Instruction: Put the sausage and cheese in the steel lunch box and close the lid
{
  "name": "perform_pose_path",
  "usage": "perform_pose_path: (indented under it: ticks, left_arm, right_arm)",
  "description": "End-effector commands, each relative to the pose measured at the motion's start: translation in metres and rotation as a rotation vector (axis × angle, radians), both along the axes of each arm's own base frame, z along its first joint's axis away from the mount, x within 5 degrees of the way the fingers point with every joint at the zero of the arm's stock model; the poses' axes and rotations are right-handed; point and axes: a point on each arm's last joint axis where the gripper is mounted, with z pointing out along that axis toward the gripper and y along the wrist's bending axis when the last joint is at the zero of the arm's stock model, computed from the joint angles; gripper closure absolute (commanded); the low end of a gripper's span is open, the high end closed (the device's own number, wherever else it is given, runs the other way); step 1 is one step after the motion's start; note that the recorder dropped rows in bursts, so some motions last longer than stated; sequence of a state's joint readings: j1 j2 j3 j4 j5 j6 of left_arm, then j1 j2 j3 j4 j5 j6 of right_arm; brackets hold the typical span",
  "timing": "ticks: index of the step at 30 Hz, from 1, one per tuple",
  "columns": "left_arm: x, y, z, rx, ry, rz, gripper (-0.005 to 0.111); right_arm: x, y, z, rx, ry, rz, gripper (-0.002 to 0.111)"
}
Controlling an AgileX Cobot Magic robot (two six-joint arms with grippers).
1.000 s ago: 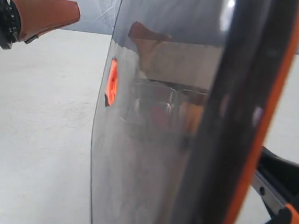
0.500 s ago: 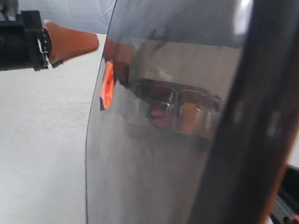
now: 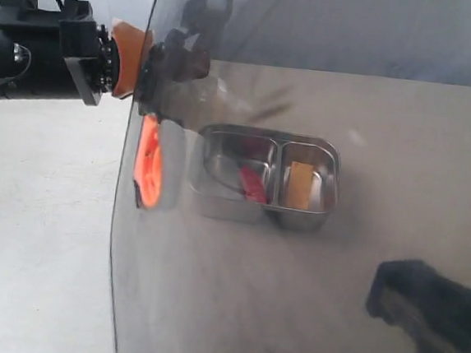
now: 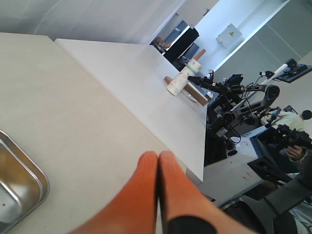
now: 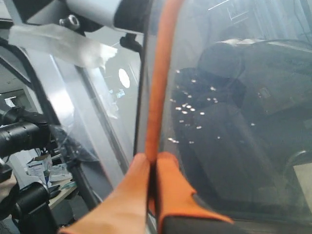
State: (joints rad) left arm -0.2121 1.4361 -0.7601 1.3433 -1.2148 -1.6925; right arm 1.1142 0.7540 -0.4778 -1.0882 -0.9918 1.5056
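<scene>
The dark translucent lid (image 3: 289, 313) hangs close to the exterior camera and fills most of that view, its orange valve tab (image 3: 148, 162) near its left edge. Through it I see the steel lunch box (image 3: 268, 136) on the table, with the red sausage (image 3: 252, 185) in the larger compartment and the yellow cheese (image 3: 301, 185) in the smaller. My right gripper (image 5: 155, 157) is shut on the lid's (image 5: 234, 122) orange-lined edge. My left gripper (image 4: 158, 155) is shut and empty above the table, beside a corner of the lunch box (image 4: 19, 180). Its orange fingers (image 3: 129, 56) reach the lid's upper left edge.
The pale table (image 3: 32, 233) stretches to the left of the lid. A dark blurred shape (image 3: 429, 317) shows through the lid at lower right. The left wrist view shows the table's far edge (image 4: 195, 170), a second table with a white roll (image 4: 178, 84), and other equipment beyond.
The lid has turned from nearly edge-on to facing the camera, so the lunch box now shows plainly through it. The left arm has moved right, up to the lid's edge.
</scene>
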Motion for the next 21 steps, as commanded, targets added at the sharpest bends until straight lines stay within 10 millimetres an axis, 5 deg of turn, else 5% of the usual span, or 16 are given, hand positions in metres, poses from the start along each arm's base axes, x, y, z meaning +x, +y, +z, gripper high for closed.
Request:
perform_pose_path:
  ticks: [1, 11, 21]
  left_arm:
    - [-0.021, 0.006, 0.019, -0.007, -0.041, -0.009, 0.107]
    - [-0.046, 0.036, 0.045, -0.054, -0.044, 0.107, 0.107]
    - [-0.079, 0.042, 0.04, -0.176, -0.07, 0.169, 0.107]
  right_arm:
    - [-0.006, -0.009, 0.004, 0.046, -0.023, 0.024, 0.109]
    - [-0.004, -0.021, -0.001, -0.078, -0.045, -0.117, 0.109]
    - [-0.001, -0.02, -0.006, -0.143, -0.036, -0.16, 0.109]
